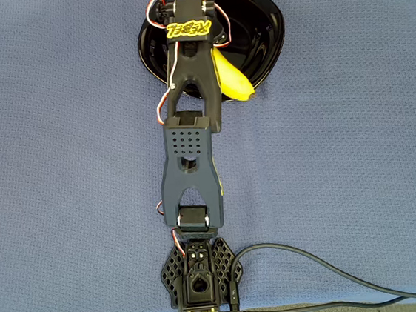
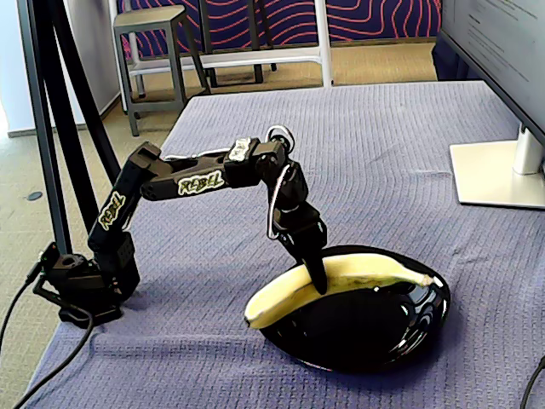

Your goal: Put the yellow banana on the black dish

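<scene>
The yellow banana (image 2: 375, 271) lies slanted across the black dish (image 2: 366, 332); its left end sticks out over the dish's near-left rim and its brown tip points right. My gripper (image 2: 317, 277) reaches down onto the banana's middle, with one dark finger running down its near side and the other hidden behind it, so it looks shut on the banana. In the overhead view the arm covers most of the banana (image 1: 231, 79), leaving one end past the rim of the black dish (image 1: 272, 26) and a tip at the top edge.
Blue cloth covers the table. A monitor foot (image 2: 498, 175) stands at the right. The arm's base (image 1: 200, 276) sits at the near edge with a cable (image 1: 316, 264) trailing right. A stool (image 2: 157, 25) and black tripod legs (image 2: 51, 128) stand beyond the table.
</scene>
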